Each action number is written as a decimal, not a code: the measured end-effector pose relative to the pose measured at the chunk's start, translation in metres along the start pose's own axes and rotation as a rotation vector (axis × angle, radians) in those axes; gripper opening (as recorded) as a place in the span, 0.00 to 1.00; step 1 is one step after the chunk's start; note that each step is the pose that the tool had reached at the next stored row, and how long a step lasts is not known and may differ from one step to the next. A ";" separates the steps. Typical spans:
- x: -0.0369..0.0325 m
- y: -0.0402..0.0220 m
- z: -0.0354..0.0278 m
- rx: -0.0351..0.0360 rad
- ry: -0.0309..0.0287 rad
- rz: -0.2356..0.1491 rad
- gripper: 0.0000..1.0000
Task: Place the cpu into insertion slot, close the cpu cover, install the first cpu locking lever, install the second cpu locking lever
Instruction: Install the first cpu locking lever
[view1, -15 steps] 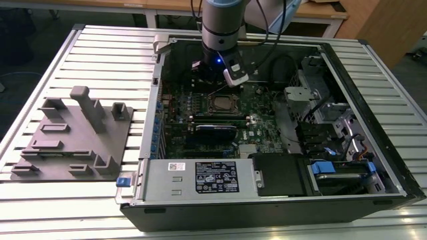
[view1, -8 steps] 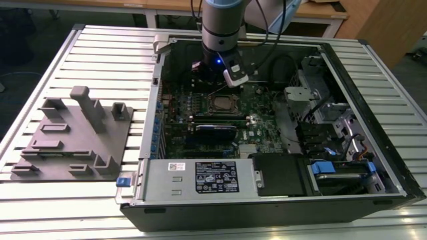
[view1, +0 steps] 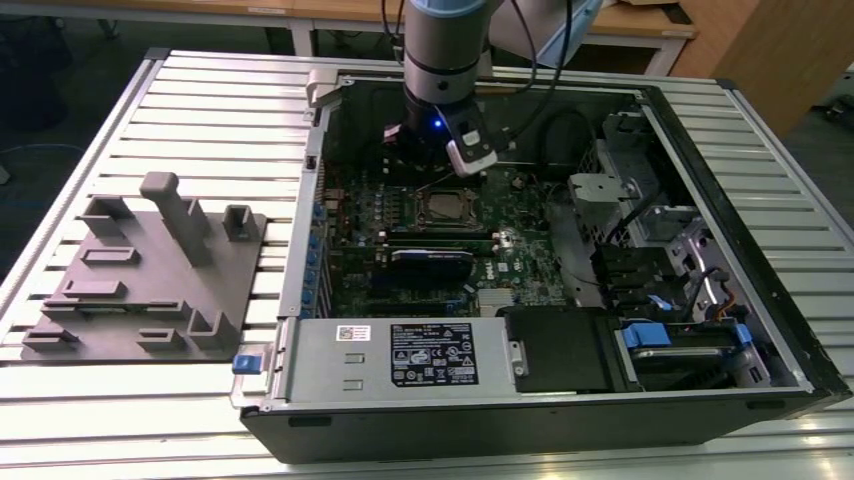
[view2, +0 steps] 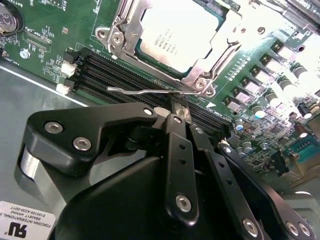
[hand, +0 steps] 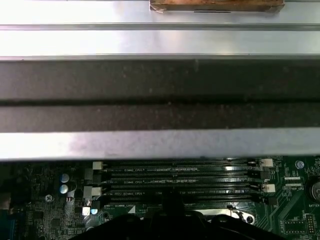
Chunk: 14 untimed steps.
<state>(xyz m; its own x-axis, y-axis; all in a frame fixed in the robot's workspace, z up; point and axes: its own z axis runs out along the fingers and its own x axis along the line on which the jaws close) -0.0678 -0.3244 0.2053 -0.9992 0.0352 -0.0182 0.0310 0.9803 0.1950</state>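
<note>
Black printed label (view1: 434, 355) on power supply housing (view1: 327, 375), near side: print too small. White sticker (view2: 25, 223) on grey metal panel (view2: 35, 100). Faint marking on cpu (view2: 180, 35) top. White lettering along memory slots (hand: 175, 182), illegible.

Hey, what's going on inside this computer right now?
A robot arm is working inside an open computer case. The cpu is already seated on the motherboard, with the cpu cover closed down around it. The gripper is shut, its tip right at a thin wire locking lever that runs between the cover and the memory slots. Whether that lever is latched cannot be told.
</note>
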 end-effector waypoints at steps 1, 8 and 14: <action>0.0000 -0.0003 0.0000 0.0005 0.0000 0.000 0.11; 0.0000 -0.0025 -0.0004 0.0044 -0.0001 0.000 0.11; 0.0002 -0.0029 -0.0023 0.0048 -0.0002 0.000 0.11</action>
<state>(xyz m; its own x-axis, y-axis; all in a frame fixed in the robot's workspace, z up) -0.0681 -0.3277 0.2071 -0.9992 0.0350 -0.0184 0.0309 0.9812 0.1903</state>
